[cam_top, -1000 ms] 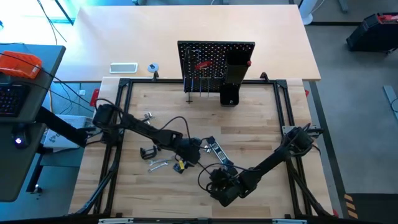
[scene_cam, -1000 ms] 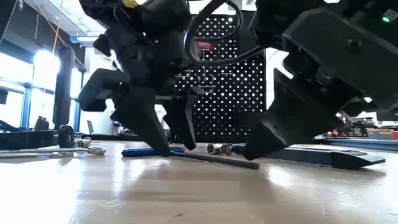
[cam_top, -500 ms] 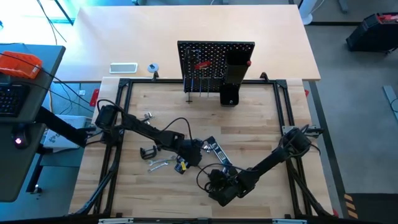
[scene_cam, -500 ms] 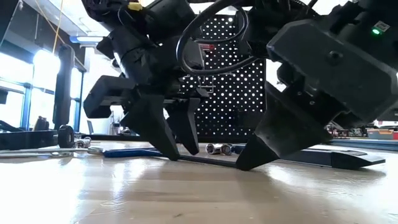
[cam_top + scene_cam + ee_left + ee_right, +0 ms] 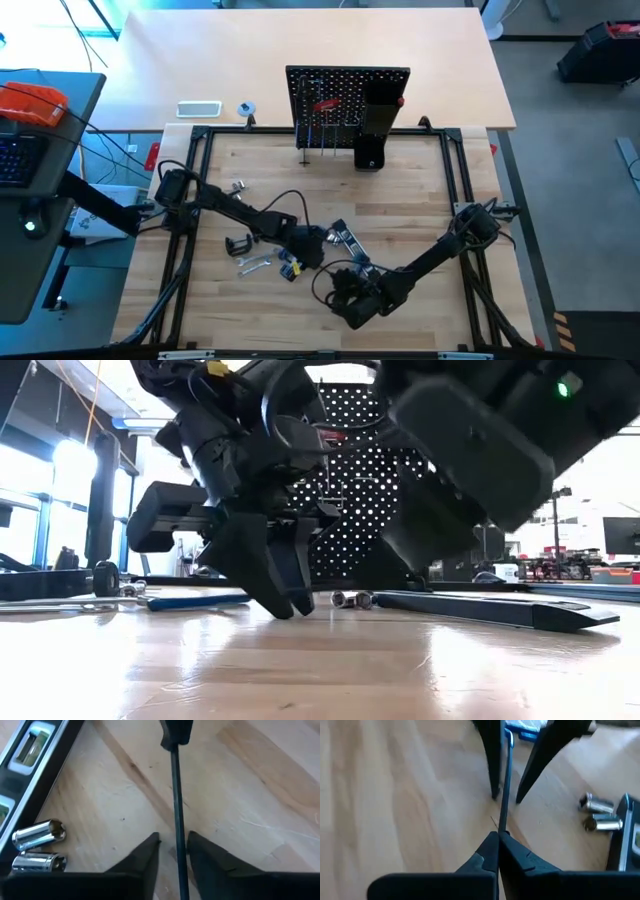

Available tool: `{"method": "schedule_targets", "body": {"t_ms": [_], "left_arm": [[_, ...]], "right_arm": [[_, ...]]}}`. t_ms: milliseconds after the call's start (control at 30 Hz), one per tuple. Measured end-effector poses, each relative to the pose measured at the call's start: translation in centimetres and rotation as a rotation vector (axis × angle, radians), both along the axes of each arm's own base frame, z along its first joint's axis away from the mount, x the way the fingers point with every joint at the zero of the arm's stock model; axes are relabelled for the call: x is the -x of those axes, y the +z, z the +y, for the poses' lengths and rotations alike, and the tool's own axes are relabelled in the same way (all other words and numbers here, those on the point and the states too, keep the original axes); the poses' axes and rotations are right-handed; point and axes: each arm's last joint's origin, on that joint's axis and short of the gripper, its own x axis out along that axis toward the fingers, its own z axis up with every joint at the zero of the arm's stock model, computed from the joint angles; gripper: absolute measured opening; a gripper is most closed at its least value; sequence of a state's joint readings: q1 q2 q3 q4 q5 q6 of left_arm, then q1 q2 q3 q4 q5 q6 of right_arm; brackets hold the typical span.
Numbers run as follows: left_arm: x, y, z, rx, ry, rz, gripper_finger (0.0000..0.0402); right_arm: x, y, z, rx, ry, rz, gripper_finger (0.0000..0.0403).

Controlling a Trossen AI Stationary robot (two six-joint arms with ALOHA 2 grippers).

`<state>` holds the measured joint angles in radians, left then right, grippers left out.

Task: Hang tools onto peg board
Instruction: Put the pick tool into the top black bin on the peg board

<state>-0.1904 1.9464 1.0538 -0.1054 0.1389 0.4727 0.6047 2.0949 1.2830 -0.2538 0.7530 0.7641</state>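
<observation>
The blue T-handle hex key lies on the table with its blue handle (image 5: 190, 601) toward the left and its thin dark shaft (image 5: 176, 795) running toward my right gripper. My left gripper (image 5: 174, 837) points down over the shaft's middle. It is open only a little, one finger on each side of the shaft, with a small gap on both sides. My right gripper (image 5: 498, 836) is shut on the shaft's free end. The peg board (image 5: 345, 95) stands upright at the far middle with tools hanging on it. My right gripper pinches the free end of the hex key's shaft (image 5: 501, 827) between its two shut fingertips. The fingers run in line with the shaft, coming from the near right. The blue handle end (image 5: 520, 727) is on the table.
A black-and-silver bar (image 5: 30, 750) and two shiny sockets (image 5: 40, 834) lie close beside the left gripper. A silver wrench (image 5: 252, 265) and a black C-clamp (image 5: 237, 245) lie to the left. Bare wood stretches between the arms and the peg board.
My left gripper's fingers have drawn in around the hex key's shaft. My right gripper has shut on the shaft's free end. The hex key has slid toward the table's left, its blue handle staying on the wood.
</observation>
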Motion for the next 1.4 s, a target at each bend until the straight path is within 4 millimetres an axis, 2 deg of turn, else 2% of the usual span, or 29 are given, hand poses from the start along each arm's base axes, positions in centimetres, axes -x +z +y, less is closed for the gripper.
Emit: {"method": "schedule_targets", "body": {"t_ms": [100,167,433,533,633,833,967,1133,1400], "left_arm": [[0.1,0.0,-0.3,-0.02,-0.021,-0.007,0.0026],[0.0,0.0,-0.4,-0.041,-0.023,-0.017,0.0009],[-0.1,0.1,-0.7,-0.074,-0.021,-0.053,0.0003],[0.0,0.6,-0.6,-0.079,-0.018,-0.064,0.0002],[0.2,1.4,-0.5,-0.092,-0.012,-0.082,0.0001],[0.5,4.3,-0.5,-0.072,-0.024,-0.162,0.0001],[1.0,6.9,-0.5,-0.049,-0.025,-0.24,0.0001],[2.0,11.0,-0.4,-0.001,-0.028,-0.377,0.0001],[4.7,17.8,-0.6,0.088,-0.046,-0.63,0.0]], "right_arm": [[-0.4,0.6,0.0,0.01,0.002,-0.002,0.0001],[-0.4,0.7,0.0,0.012,0.004,0.01,0.0001],[0.1,1.0,0.4,0.03,0.006,0.011,0.0],[0.7,1.8,0.8,0.051,0.008,-0.004,0.0004],[1.8,3.1,1.3,0.089,-0.014,-0.038,0.0026],[4.3,5.9,1.8,0.095,-0.073,-0.097,0.0105],[5.3,6.4,2.3,0.075,-0.108,-0.143,0.0141],[6.3,6.0,3.0,0.055,-0.145,-0.211,0.015],[7.2,6.0,4.1,0.059,-0.176,-0.351,0.0149]]}}
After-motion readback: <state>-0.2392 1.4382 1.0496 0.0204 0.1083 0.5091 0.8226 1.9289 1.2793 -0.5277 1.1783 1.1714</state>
